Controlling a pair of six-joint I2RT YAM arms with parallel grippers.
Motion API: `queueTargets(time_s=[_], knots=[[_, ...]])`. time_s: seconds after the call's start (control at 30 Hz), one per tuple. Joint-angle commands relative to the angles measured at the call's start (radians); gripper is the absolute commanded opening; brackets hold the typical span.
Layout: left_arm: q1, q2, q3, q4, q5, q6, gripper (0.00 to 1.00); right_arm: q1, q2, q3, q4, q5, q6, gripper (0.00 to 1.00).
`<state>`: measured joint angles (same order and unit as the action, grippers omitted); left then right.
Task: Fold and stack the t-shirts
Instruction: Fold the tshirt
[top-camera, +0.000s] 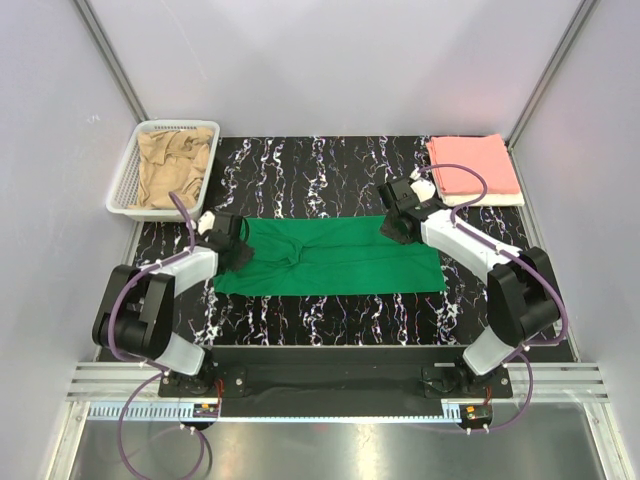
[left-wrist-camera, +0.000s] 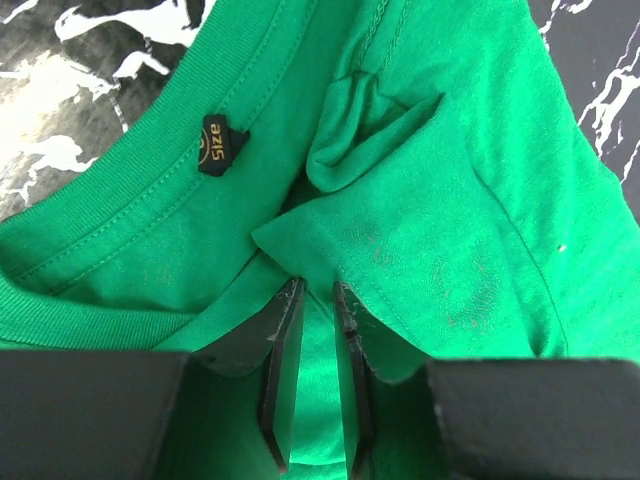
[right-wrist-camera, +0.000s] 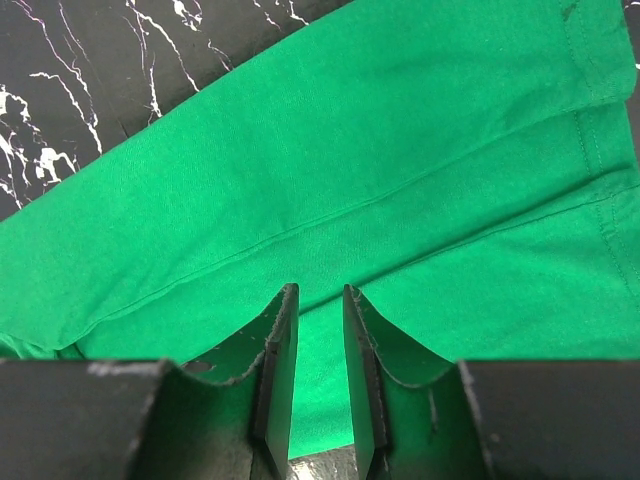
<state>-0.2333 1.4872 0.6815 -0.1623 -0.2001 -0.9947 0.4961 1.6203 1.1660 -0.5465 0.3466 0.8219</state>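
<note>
The bright green t-shirt (top-camera: 330, 257) lies across the middle of the table as a long folded strip. My left gripper (top-camera: 234, 246) is at its left end, by the collar and size label (left-wrist-camera: 220, 143), with the jaws closing on a raised fold of the green cloth (left-wrist-camera: 318, 290). My right gripper (top-camera: 398, 224) is at the strip's upper right end, with the jaws partly open above the green cloth (right-wrist-camera: 318, 300) near its edge. The salmon pink t-shirt (top-camera: 470, 165) lies folded at the back right on a white one (top-camera: 470, 198). The tan-beige t-shirt (top-camera: 172, 168) lies crumpled in the basket.
The white mesh basket (top-camera: 124, 190) stands at the back left corner. The black marbled tabletop (top-camera: 320, 160) shows behind and in front of the green strip. Grey walls close in the sides and back.
</note>
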Motion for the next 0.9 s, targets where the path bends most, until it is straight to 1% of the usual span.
queueTargets(time_s=[0.0,0.07,0.1,0.17,0.2,0.33,0.37,0.5,0.53,0.6,0.63,0.67,0.7,0.73,0.77,0.87], knots=[[-0.012,0.019,0.042,0.035,-0.041,0.024,0.23,0.006,-0.046,0.001,0.026,0.008,0.020,0.31],[-0.021,0.016,0.050,0.035,-0.050,0.042,0.19,0.005,-0.050,0.001,0.031,0.003,0.020,0.31],[-0.029,0.013,0.053,0.033,-0.056,0.053,0.13,0.006,-0.050,0.000,0.031,0.005,0.020,0.31],[-0.031,0.002,0.055,0.029,-0.068,0.054,0.08,0.006,-0.045,-0.003,0.031,0.015,0.028,0.31],[-0.031,-0.001,0.058,0.027,-0.070,0.054,0.01,0.006,-0.046,-0.005,0.031,0.017,0.031,0.31],[-0.037,-0.025,0.064,0.026,-0.064,0.065,0.00,0.006,-0.069,-0.031,0.022,0.018,0.101,0.37],[-0.040,-0.031,0.066,0.023,-0.065,0.067,0.00,0.002,-0.077,-0.048,0.014,0.022,0.143,0.38],[-0.043,-0.059,0.090,-0.028,-0.085,0.088,0.00,-0.022,-0.115,-0.072,-0.013,0.023,0.223,0.40],[-0.041,-0.064,0.096,-0.040,-0.096,0.094,0.00,-0.034,-0.134,-0.075,-0.045,0.049,0.287,0.40],[-0.041,-0.070,0.107,-0.066,-0.107,0.105,0.00,-0.048,-0.148,-0.084,-0.090,0.078,0.360,0.41],[-0.041,-0.079,0.107,-0.068,-0.110,0.108,0.00,-0.063,-0.151,-0.085,-0.133,0.086,0.391,0.42],[-0.043,-0.084,0.105,-0.069,-0.113,0.111,0.00,-0.092,-0.152,-0.091,-0.162,0.091,0.467,0.42],[-0.043,-0.091,0.104,-0.072,-0.113,0.117,0.00,-0.114,-0.149,-0.094,-0.193,0.089,0.506,0.41],[-0.043,-0.105,0.101,-0.071,-0.117,0.122,0.00,-0.134,-0.139,-0.094,-0.220,0.057,0.535,0.40],[-0.046,-0.111,0.099,-0.072,-0.120,0.128,0.00,-0.172,-0.132,-0.098,-0.225,0.036,0.534,0.39],[-0.046,-0.133,0.102,-0.079,-0.128,0.151,0.00,-0.218,-0.102,-0.094,-0.239,0.025,0.537,0.38]])
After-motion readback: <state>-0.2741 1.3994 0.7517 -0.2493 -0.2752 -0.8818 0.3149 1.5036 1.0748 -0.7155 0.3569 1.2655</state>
